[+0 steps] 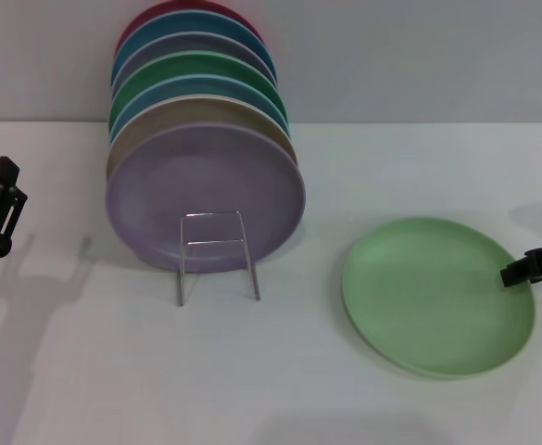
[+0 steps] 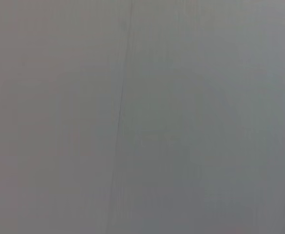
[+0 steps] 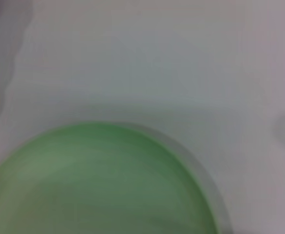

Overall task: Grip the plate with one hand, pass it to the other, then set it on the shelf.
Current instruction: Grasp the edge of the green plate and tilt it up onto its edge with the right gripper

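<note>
White table (image 1: 85, 371), pale wall behind. We see the mint plate (image 1: 437, 295) lying flat to the right of the wire shelf (image 1: 217, 255), well apart from it. That shelf already carries a leaning stack, lavender plate (image 1: 206, 190) at the front, so our slot is the front loop. Right gripper (image 1: 511, 274) sits at the plate's right rim, low and level, probably lined up for an edge pinch; we can't tell its finger gap, nothing held yet. Left gripper (image 1: 6, 185) waits far left, fingers up, apparently parted, though we can't tell how far, empty, likely staged for handover.
</note>
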`<state>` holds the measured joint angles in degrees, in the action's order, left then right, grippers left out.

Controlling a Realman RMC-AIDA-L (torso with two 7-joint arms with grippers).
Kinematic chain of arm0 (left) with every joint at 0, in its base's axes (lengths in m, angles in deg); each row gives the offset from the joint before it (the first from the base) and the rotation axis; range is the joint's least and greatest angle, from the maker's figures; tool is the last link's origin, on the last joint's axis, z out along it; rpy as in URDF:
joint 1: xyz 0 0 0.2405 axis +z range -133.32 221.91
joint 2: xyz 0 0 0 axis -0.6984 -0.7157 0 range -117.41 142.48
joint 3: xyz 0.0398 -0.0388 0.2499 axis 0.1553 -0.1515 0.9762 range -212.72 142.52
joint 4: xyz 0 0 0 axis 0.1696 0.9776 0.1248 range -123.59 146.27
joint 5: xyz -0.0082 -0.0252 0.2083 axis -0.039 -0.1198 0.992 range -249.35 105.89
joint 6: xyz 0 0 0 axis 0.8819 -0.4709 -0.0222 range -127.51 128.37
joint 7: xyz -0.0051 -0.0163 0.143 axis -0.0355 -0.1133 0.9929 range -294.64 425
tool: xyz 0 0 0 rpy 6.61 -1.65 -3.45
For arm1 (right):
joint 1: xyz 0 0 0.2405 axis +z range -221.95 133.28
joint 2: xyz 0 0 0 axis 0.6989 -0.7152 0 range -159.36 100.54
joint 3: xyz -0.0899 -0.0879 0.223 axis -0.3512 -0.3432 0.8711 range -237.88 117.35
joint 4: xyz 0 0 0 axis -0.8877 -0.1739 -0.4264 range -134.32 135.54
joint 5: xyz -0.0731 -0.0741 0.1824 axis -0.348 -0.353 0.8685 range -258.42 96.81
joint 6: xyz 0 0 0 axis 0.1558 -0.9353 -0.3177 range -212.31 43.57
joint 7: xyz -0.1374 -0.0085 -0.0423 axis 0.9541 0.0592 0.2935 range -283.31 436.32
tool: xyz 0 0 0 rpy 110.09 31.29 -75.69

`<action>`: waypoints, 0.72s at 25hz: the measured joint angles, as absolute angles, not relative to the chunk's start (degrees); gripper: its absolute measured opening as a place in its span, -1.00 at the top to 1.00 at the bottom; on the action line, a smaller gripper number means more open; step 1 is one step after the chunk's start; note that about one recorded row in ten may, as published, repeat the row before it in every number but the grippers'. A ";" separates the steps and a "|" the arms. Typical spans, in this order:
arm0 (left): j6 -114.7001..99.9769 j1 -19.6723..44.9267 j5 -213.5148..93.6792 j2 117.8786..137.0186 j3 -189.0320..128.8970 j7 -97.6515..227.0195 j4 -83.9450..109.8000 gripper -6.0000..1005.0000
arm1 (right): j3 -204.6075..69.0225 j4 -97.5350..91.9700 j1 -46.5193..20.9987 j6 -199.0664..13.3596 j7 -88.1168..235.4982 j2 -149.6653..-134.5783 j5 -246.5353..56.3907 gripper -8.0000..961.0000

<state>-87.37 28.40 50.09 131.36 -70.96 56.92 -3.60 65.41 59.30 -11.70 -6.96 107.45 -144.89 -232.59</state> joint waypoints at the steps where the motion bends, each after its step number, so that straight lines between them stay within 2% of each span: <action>1: -87.37 28.40 50.09 131.36 -70.96 56.92 -3.60 -0.57 | 65.41 59.30 -11.70 -6.96 107.45 -144.89 -232.59 0.27; 8: -87.37 28.44 50.09 131.36 -70.96 56.92 -3.62 -0.57 | 65.33 58.55 -11.32 -7.67 107.83 -144.89 -232.61 0.35; 16: -87.37 28.57 50.09 131.36 -70.96 56.92 -3.73 -0.57 | 65.33 58.10 -11.08 -7.66 107.91 -144.85 -232.76 0.62; 18: -87.37 28.62 50.09 131.36 -70.96 56.92 -3.82 -0.57 | 65.33 58.09 -11.08 -7.66 107.92 -144.84 -232.97 0.62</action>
